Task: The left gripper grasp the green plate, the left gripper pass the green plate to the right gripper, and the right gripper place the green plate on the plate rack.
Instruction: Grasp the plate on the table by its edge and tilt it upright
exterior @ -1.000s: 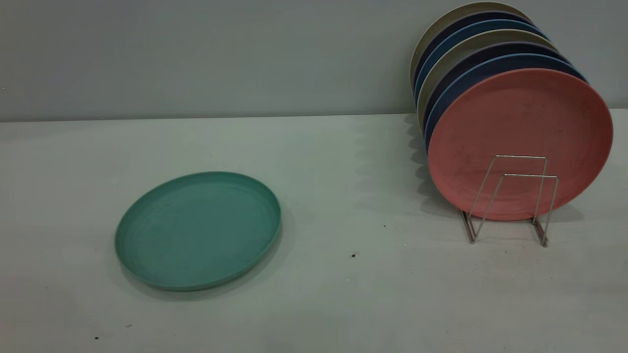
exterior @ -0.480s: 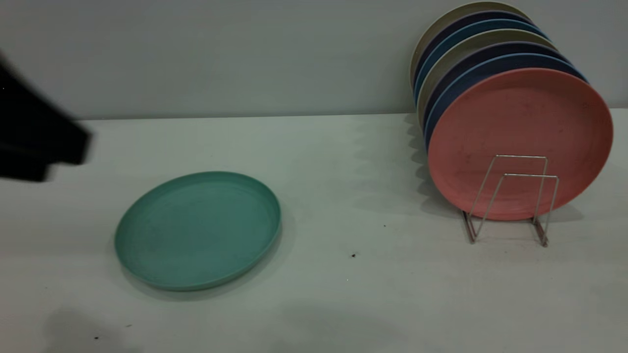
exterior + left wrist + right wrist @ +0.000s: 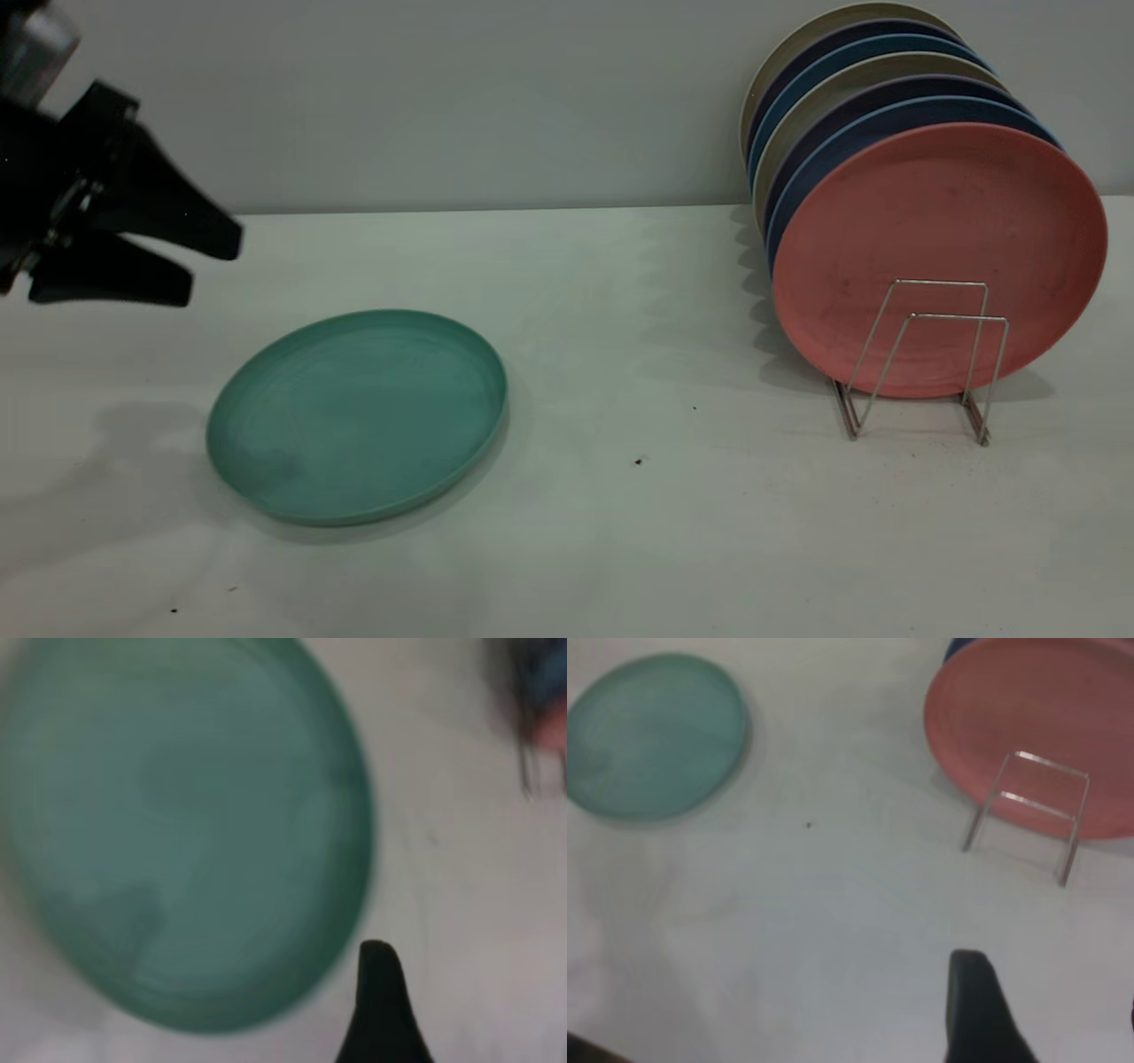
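The green plate lies flat on the white table, left of centre. My left gripper hovers above the table at the far left, up and to the left of the plate, open and empty. In the left wrist view the plate fills most of the picture, with one black finger beside its rim. The plate rack stands at the right and holds several upright plates. My right gripper is out of the exterior view; it hangs open, high above the table, in front of the rack.
A salmon-pink plate stands at the front of the rack, with blue and beige plates behind it. Two wire loops in front of the pink plate have nothing between them. A grey wall runs along the table's far edge. Small dark specks dot the table.
My left gripper has come into the exterior view from the left edge and moved right, toward the green plate. Its shadow now falls on the table. The plates and rack have not moved.
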Controlling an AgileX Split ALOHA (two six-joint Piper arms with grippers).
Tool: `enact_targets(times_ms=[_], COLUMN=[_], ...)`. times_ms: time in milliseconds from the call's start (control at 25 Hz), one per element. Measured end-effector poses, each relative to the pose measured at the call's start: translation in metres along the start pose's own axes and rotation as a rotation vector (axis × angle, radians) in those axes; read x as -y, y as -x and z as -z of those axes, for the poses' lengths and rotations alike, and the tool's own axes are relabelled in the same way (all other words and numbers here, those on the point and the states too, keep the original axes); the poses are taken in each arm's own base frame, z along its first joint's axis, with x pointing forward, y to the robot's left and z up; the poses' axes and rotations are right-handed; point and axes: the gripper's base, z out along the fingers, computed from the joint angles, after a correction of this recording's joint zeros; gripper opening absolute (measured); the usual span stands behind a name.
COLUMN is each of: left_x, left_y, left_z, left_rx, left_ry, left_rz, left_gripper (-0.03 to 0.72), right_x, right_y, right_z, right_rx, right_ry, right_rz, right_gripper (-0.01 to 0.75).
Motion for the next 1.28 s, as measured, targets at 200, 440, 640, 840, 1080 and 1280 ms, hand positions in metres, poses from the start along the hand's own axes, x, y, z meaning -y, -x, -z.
enact_targets(times_ms=[200, 440, 640, 840, 1080, 1280], left_x=[-0.057, -0.083, -0.089, -0.085, -0.088, -0.093], left_y=[-0.003, -0.017, -0.017, -0.024, -0.031, -0.032], left_z=[-0.022, -0.046, -0.052, -0.075, -0.091, -0.095], left_rx=[-0.039, -0.093, -0.086, -0.106, -0.121, -0.111], left_ry=[0.012, 0.055, 0.08, 0.067, 0.089, 0.097], left_rz=[0.165, 0.231, 0.249, 0.25, 0.269, 0.301], left_gripper=[0.551, 0.551, 0.551, 0.551, 0.488, 0.232], right_x=[0.004, 0.012, 0.017, 0.018, 0.018, 0.018], right_y=[0.004, 0.003, 0.003, 0.003, 0.003, 0.003], right_z=[-0.004, -0.023, -0.037, -0.04, -0.04, -0.04], right_rx=[0.031, -0.039, -0.081, -0.084, -0.081, -0.08], right_ry=[-0.022, -0.02, -0.007, -0.004, -0.004, -0.004], right_rz=[-0.008, -0.023, -0.059, -0.071, -0.075, -0.076], right_gripper=[0.429, 0.429, 0.429, 0.429, 0.429, 0.429])
